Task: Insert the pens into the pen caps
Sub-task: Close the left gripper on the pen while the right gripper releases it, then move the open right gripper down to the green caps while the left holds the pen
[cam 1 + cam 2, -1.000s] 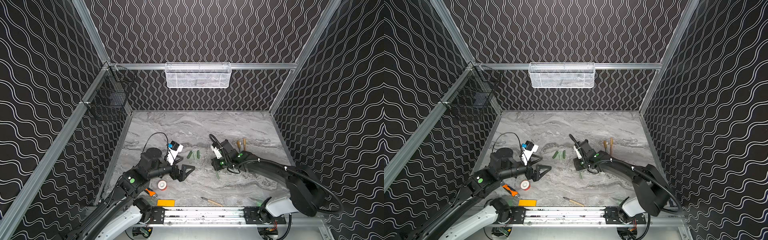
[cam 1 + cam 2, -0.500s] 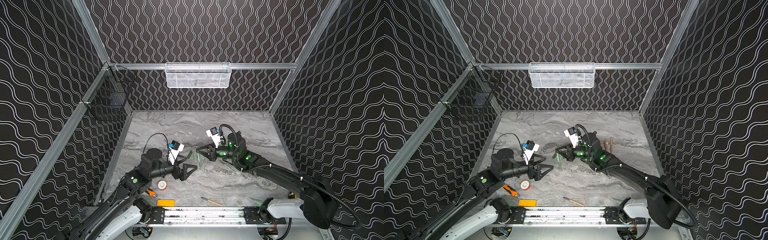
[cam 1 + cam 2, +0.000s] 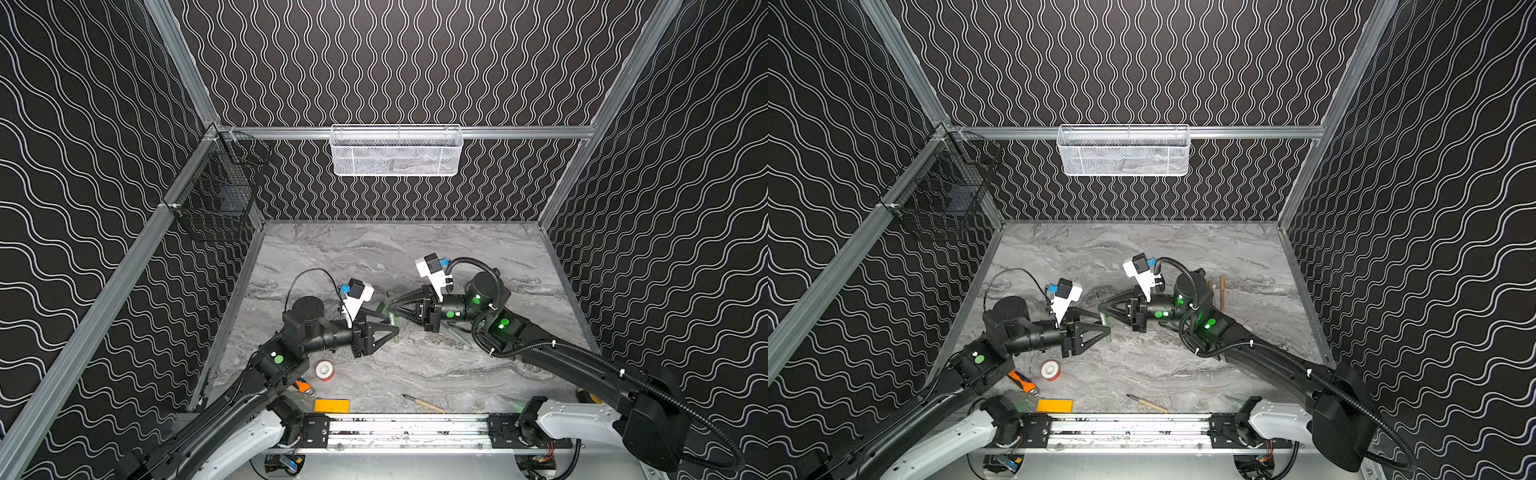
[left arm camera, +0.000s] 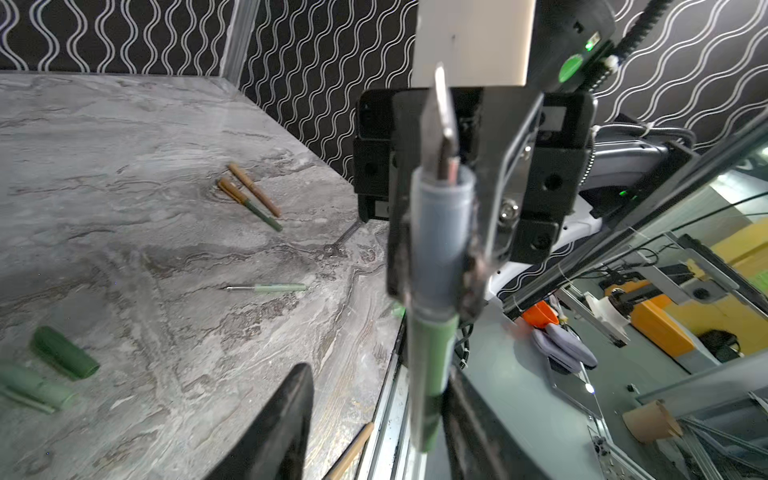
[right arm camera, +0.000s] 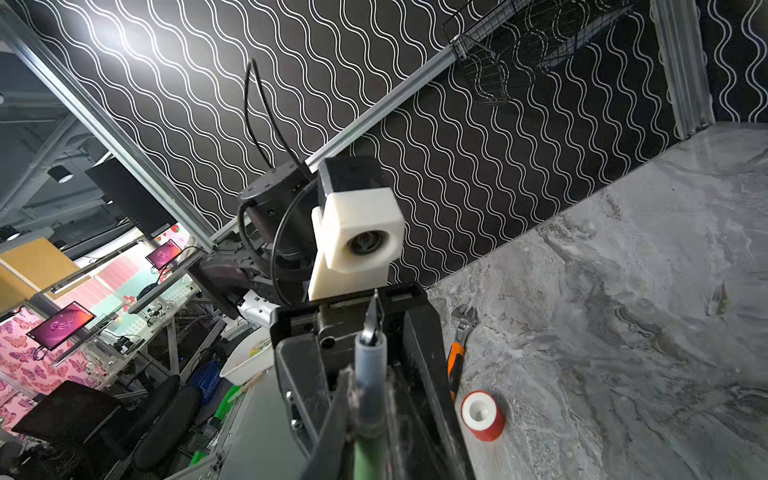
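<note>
My right gripper (image 5: 369, 399) is shut on a green pen (image 5: 370, 361), grey grip section and dark nib pointing up. In both top views it holds the pen (image 3: 396, 337) above the table's middle. My left gripper (image 4: 376, 374) meets it there (image 3: 394, 330), open, its jaws straddling the pen's green barrel (image 4: 430, 353). One finger lies against the barrel. The other finger (image 4: 291, 415) stands apart from it. A dark green pen cap (image 4: 64, 353) and a pale green one (image 4: 33, 386) lie on the marble. A pale green pen (image 4: 266, 287) and two tan pens (image 4: 249, 191) lie farther off.
A red-and-white tape roll (image 3: 324, 369) and an orange-handled wrench (image 5: 455, 361) lie by the left arm. An orange block (image 3: 331, 405) and a wooden-handled tool (image 3: 422, 402) sit near the front rail. A white mesh basket (image 3: 397, 151) and a black wire basket (image 3: 216, 199) hang on the walls.
The right arm lifted the pen off the table and swung it left to the left gripper. The left jaws narrowed around the pen's barrel.
</note>
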Robot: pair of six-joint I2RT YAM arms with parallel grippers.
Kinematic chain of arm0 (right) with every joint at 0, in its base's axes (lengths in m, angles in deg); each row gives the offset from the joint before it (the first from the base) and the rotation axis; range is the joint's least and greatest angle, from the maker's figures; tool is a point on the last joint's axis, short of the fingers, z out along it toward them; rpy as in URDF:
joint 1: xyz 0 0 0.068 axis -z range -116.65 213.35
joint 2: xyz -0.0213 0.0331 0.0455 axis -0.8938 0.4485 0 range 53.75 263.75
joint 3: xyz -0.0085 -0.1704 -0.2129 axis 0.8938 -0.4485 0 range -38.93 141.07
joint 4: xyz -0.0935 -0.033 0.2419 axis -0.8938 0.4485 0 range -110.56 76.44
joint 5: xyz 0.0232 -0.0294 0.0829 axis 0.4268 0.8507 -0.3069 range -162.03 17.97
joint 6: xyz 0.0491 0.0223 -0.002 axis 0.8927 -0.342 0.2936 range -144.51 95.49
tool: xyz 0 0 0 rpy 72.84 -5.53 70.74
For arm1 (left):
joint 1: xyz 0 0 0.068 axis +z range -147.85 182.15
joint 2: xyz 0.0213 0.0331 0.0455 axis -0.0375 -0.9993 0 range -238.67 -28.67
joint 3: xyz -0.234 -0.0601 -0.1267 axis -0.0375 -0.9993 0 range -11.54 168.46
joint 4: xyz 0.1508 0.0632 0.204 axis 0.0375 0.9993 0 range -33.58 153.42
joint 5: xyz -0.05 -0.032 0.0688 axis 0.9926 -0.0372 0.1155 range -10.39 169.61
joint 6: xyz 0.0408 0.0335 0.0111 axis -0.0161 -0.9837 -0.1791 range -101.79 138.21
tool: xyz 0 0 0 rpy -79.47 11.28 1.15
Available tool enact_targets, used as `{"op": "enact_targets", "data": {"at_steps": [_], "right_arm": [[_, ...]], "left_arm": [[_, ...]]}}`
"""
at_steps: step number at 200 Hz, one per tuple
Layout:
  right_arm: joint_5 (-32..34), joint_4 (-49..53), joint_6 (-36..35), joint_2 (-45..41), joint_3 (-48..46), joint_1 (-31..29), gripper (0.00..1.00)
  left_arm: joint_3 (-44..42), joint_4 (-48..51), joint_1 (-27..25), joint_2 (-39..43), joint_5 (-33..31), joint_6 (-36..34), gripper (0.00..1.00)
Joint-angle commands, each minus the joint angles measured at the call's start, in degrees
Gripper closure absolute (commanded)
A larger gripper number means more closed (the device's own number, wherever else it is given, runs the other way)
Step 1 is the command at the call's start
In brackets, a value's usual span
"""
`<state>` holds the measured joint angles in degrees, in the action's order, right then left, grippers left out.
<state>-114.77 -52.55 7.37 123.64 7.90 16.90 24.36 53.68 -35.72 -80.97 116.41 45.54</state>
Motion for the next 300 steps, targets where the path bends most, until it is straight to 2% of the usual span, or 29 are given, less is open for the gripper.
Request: {"op": "enact_targets", "data": {"at_steps": [1,35,50,82,97,112,135,173,232,264,300], "right_arm": [[-0.45,-4.28,-0.36,-0.78,-1.04,-0.57,0.87],[1.51,-3.9,-0.86,-1.15,-1.43,-0.63,0.87],[1.68,-3.65,-0.86,-0.93,-1.38,-0.7,0.87],[2.85,-2.8,-0.78,-0.19,-1.17,-0.68,0.85],[4.17,0.22,-1.46,0.07,-0.37,-0.66,0.77],[8.48,5.27,-2.24,0.28,0.58,-0.44,0.63],[15.84,15.38,-4.12,1.56,3.06,0.36,0.52],[30.57,34.8,-7.66,10.17,11.41,0.67,0.5],[46.37,54.61,-12.49,29.98,26.27,0.67,0.49],[50.38,59.4,-13.77,38.46,31.04,0.75,0.52],[46.41,56.95,-13.69,43.38,31.38,1.75,0.55]], "left_arm": [[-0.21,-7.69,0.14,-0.27,1.68,2.51,0.59],[0.27,-6.38,0.11,0.34,1.44,1.37,0.77],[0.7,-4.93,0.1,0.44,0.77,0.57,0.9],[2.27,1.09,0.14,0.41,-2.57,-1.28,0.97],[3.4,6.04,0.09,1.03,-6.76,-2.25,0.98],[5.59,13.58,0.15,1.31,-12.23,-4.68,0.98],[8.84,23.87,0.83,1.45,-20.44,-7.34,1.0],[11.72,34.01,2.49,1.12,-27.62,-10.28,1.0],[10.98,35.57,2.89,3.52,-27.65,-12.41,1.0],[10.43,35.45,2.95,4.64,-26.89,-12.69,1.0],[10.25,35.17,2.86,4.66,-26.28,-12.84,1.0]]}}
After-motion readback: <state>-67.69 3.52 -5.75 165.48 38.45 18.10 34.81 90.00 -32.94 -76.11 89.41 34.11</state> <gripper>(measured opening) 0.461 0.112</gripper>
